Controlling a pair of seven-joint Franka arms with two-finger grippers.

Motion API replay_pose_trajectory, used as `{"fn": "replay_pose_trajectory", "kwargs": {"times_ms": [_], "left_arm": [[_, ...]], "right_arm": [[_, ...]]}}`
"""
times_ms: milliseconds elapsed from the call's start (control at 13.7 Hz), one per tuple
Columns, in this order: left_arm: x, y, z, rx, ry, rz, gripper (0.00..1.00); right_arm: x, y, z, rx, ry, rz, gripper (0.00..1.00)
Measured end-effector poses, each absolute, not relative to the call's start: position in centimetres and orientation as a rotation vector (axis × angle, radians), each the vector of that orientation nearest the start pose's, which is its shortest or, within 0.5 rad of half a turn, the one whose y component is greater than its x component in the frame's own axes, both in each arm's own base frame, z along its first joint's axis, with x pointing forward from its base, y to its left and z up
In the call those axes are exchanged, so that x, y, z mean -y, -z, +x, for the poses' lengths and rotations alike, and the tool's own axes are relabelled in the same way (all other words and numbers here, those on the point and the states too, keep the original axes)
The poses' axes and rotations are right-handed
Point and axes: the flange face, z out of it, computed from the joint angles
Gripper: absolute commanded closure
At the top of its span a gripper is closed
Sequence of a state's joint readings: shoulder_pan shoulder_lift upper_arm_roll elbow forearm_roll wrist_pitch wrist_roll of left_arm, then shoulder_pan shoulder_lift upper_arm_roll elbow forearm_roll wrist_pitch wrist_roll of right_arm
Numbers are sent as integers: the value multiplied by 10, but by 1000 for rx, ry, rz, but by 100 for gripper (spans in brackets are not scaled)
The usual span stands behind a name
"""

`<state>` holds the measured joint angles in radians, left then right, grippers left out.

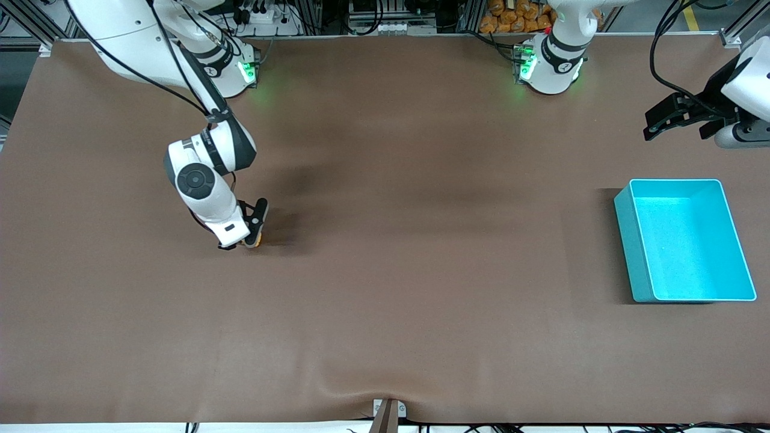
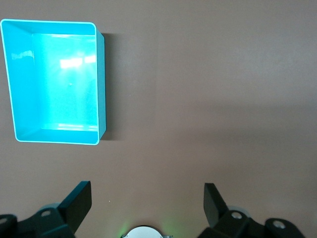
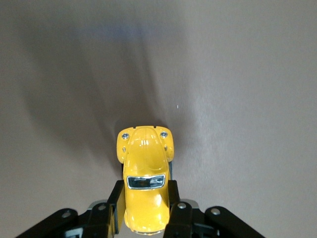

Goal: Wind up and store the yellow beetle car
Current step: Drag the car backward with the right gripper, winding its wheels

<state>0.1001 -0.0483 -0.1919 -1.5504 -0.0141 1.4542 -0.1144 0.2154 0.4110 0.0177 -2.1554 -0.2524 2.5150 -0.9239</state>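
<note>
Covering the whole counter (image 1: 385, 313) is a plain brown sheet, slightly puckered at the edge nearest the front camera, with cables, aluminium framing and both robot bases along the edge farthest from it. A turquoise bin (image 1: 686, 240) sits toward the left arm's end, open and with nothing in it.

The right claw (image 1: 249, 236) is down at the counter toward the right arm's end, clamped on the yellow beetle car (image 1: 257, 239). The front view shows only a sliver of orange-yellow under the black fingers. The right wrist view gives the car (image 3: 144, 186) in full: rounded bonnet, two small headlights and a dark windscreen, its body pinched between the two finger pads (image 3: 117, 210), nose pointing away from the wrist, the brown sheet below it.

The left claw (image 1: 683, 120) waits in the air near the counter's end, its fingers spread wide and holding nothing. The left wrist view looks down past those parted fingertips (image 2: 79, 201) onto the bin (image 2: 101, 84) and bare sheet.
</note>
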Motion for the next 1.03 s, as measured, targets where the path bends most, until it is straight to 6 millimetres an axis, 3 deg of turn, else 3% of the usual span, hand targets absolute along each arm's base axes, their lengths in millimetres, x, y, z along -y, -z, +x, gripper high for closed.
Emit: {"fn": "replay_pose_trajectory", "kwargs": {"times_ms": [293, 659, 1025], "left_arm": [[78, -651, 522, -37, -71, -3137, 0], [78, -651, 522, -36, -71, -3137, 0], [85, -651, 521, -56, -70, -3135, 0]], "right_arm": [[-113, -201, 546, 2069, -163, -2494, 81], [-68, -200, 548, 2130, -192, -2418, 81], [-37, -200, 549, 2137, -207, -2397, 81]]}}
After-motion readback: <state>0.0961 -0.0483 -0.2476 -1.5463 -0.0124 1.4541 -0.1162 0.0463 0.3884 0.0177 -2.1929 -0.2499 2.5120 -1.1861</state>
